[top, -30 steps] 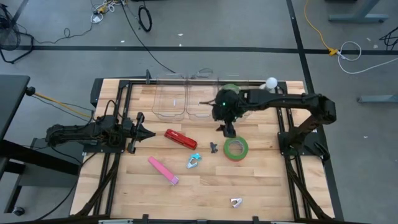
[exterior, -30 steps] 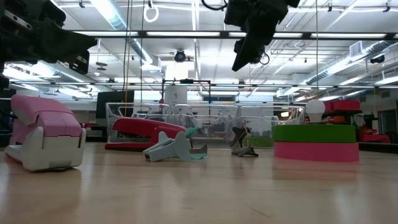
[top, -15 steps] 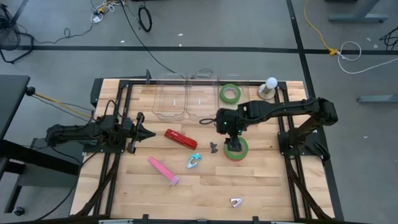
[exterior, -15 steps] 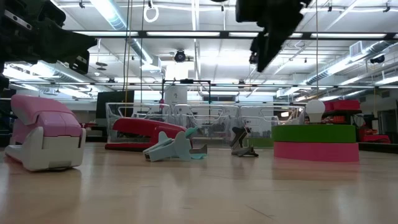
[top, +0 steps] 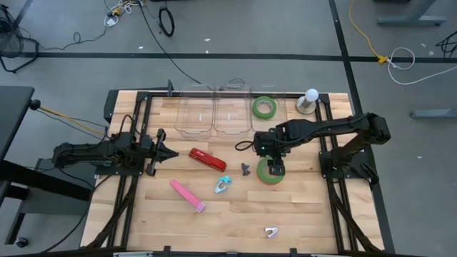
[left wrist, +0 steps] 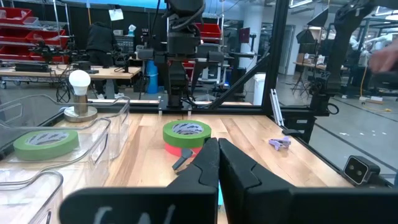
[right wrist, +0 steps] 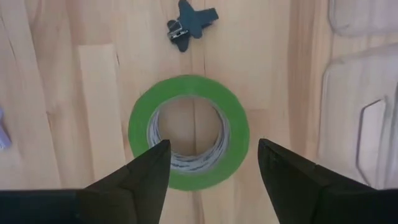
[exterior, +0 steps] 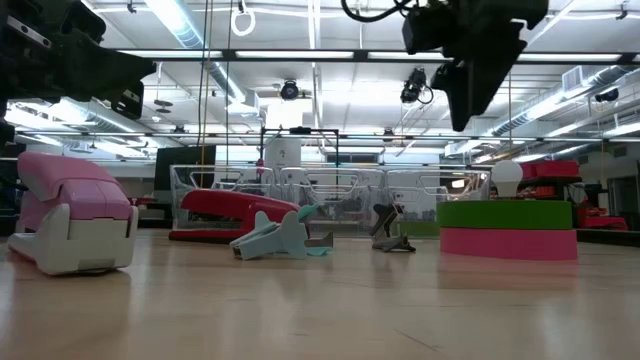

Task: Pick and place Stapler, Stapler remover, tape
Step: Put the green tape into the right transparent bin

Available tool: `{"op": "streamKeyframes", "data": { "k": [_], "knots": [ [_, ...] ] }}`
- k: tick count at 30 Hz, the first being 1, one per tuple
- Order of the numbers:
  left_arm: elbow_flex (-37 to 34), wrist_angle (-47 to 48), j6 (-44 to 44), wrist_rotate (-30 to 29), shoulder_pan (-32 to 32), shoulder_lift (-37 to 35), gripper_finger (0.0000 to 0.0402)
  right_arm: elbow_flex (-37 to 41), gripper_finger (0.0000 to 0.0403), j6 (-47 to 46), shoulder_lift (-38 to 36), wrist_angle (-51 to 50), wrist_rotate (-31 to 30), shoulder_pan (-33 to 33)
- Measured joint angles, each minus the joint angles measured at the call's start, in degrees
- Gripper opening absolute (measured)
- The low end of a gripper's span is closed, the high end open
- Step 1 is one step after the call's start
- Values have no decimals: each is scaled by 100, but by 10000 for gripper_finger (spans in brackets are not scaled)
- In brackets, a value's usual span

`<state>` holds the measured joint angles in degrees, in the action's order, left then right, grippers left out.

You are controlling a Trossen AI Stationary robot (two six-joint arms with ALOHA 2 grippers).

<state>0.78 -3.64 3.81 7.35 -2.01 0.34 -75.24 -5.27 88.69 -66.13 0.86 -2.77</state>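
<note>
Directly below spread right fingers (right wrist: 211, 163): green tape (right wrist: 188, 130).

Bright, even overhead ceiling lights (exterior: 170, 20) glare in the low view; soft shadows, sharp focus

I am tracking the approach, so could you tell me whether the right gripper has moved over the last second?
Yes. The right gripper has moved from the clear bins to above the stacked tape rolls.

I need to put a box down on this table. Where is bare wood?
Free: the near strip between the pink stapler and the small grey remover, and the near left corner. Crowded: the middle, around the red stapler, teal remover and the stacked tape under the right gripper.
</note>
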Motion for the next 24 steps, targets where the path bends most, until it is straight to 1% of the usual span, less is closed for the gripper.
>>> {"op": "streamKeyframes", "data": {
  "k": [11,15,21,24],
  "knots": [
    [0,0,-1,0,0,1,3,1518,240,-570,-1130,1172,-5,5],
    [0,0,0,0,-1,2,3,2052,240,-918,-1451,1595,-60,5],
    [-1,-2,1,0,0,2,3,2832,240,-1432,-1725,2288,-52,5],
    [0,-2,0,0,0,2,3,3119,240,-1633,-1740,2542,-248,5]
  ]
}}
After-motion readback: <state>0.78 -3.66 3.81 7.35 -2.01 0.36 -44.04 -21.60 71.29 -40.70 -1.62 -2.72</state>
